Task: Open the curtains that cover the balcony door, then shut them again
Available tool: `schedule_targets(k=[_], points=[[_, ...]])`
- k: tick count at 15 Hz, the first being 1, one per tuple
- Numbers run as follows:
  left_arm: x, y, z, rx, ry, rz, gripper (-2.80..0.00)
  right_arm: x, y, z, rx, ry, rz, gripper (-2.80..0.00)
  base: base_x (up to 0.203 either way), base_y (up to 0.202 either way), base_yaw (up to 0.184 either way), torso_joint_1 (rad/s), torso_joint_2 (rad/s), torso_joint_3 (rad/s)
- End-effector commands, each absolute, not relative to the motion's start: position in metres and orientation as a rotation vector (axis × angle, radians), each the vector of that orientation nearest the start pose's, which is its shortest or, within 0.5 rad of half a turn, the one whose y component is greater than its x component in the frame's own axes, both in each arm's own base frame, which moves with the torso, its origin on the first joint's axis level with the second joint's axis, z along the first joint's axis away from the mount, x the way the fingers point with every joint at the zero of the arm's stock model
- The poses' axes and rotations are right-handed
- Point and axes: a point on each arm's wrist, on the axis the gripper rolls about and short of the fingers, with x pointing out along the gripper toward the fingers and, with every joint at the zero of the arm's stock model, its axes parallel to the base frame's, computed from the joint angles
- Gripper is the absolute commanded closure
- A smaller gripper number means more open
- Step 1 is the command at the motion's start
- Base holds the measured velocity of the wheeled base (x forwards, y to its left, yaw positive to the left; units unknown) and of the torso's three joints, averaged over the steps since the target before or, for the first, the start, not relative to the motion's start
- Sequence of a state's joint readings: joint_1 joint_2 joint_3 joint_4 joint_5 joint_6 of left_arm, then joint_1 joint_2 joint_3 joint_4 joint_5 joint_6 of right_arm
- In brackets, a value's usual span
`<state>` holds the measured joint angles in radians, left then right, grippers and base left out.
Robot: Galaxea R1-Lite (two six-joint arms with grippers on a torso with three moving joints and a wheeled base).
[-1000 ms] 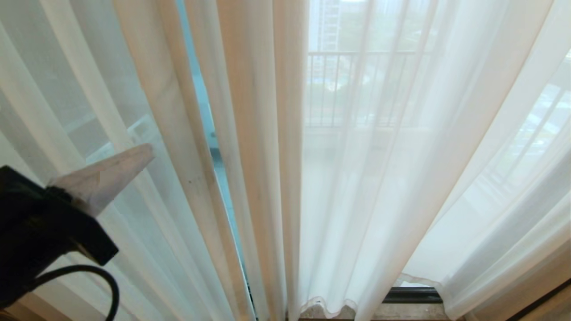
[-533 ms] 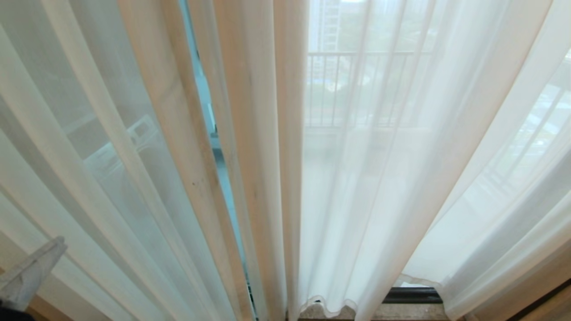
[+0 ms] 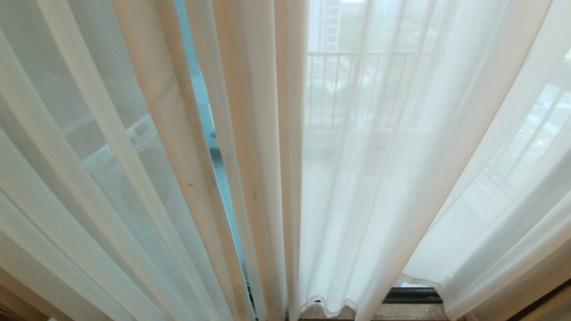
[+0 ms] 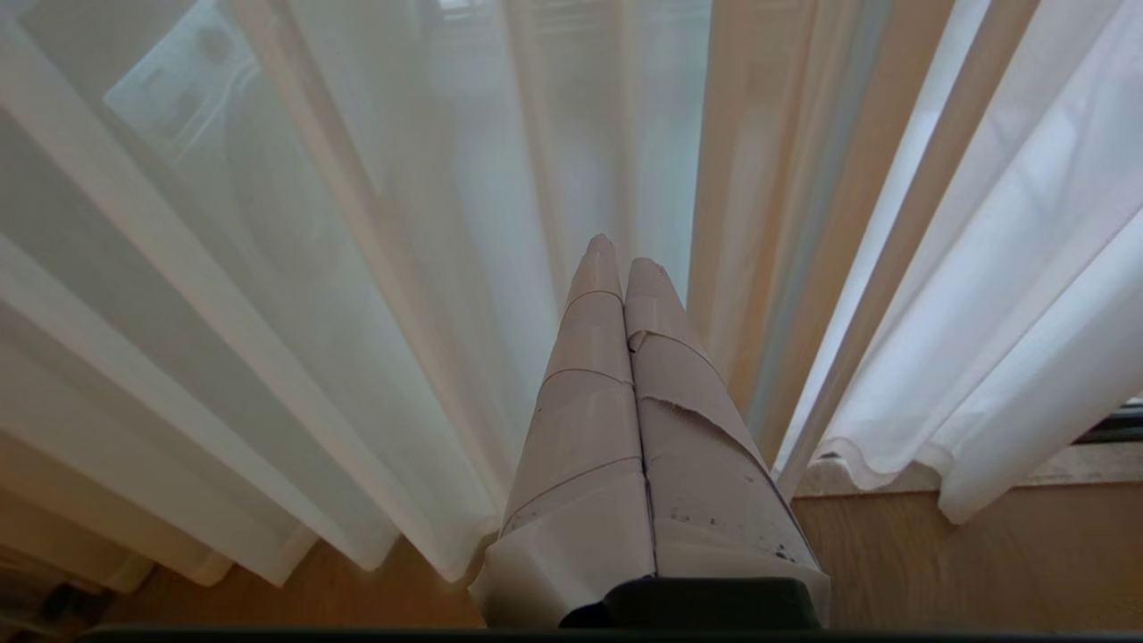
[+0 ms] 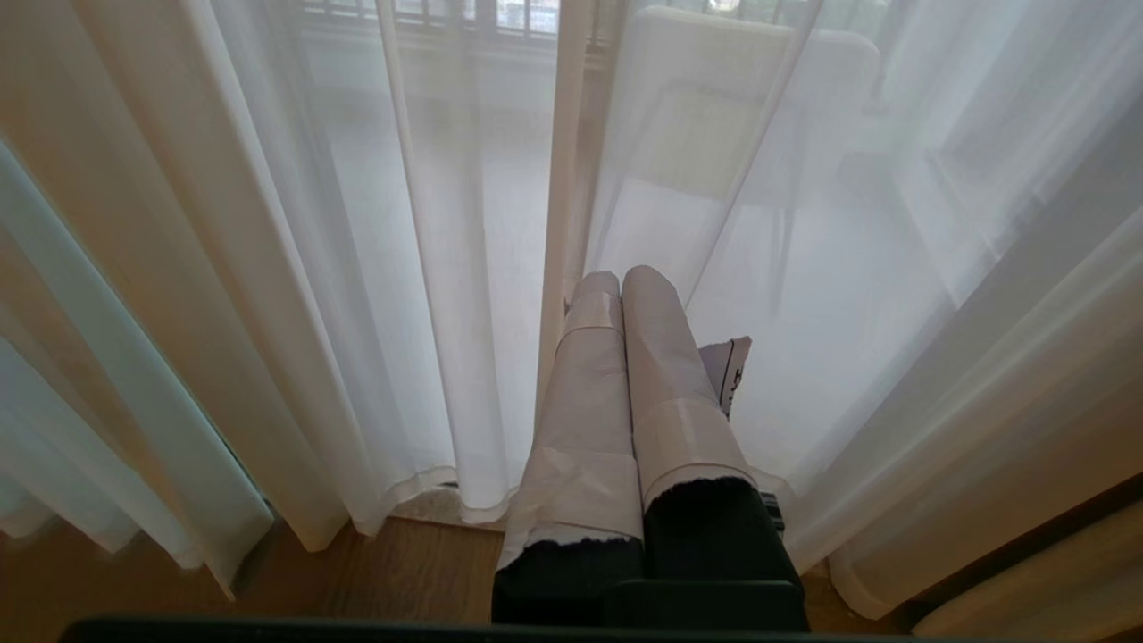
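The sheer white curtains hang drawn across the whole head view in soft folds, and their wavy hem reaches the floor. A narrow slit between two panels shows the glass of the balcony door. Its dark frame peeks out under the hem at the bottom. Neither gripper is in the head view. In the left wrist view my left gripper is shut and empty, held low and pointing at the curtains without touching them. My right gripper is shut too and holds nothing, close in front of the curtains.
Wooden floor runs up to a stone threshold under the hem. Through the fabric I see a balcony railing, a white appliance on the left and a pale chair.
My left gripper has dropped from beside the left panel down and out of the head view at the lower left. The curtains hang much as before.
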<state>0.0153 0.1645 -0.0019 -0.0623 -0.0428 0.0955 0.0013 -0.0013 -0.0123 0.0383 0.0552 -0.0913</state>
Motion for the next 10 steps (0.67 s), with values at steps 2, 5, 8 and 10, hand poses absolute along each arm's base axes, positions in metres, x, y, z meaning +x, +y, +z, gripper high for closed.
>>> schedule_targets(k=[2,5,8,10], points=[[-0.0228,-0.0003,0.076,0.058,0.0,0.005,0.0,-0.0238,0.0012,0.0749,-0.091,0.023,0.058,0.0,0.0,0.0,0.0,0.0,0.0,0.0],[-0.0227,-0.0001,0.0752,0.046,0.007,0.009,0.0,-0.0238,0.0012,0.0749,-0.091,0.023,0.059,0.0,0.0,0.0,0.0,0.0,0.0,0.0],[-0.0227,-0.0001,0.0751,0.046,0.006,0.008,0.0,-0.0238,0.0012,0.0749,-0.091,0.023,0.058,0.0,0.0,0.0,0.0,0.0,0.0,0.0],[-0.0227,-0.0001,0.075,0.046,0.006,0.008,0.0,-0.0238,0.0012,0.0749,-0.091,0.023,0.059,0.0,0.0,0.0,0.0,0.0,0.0,0.0]])
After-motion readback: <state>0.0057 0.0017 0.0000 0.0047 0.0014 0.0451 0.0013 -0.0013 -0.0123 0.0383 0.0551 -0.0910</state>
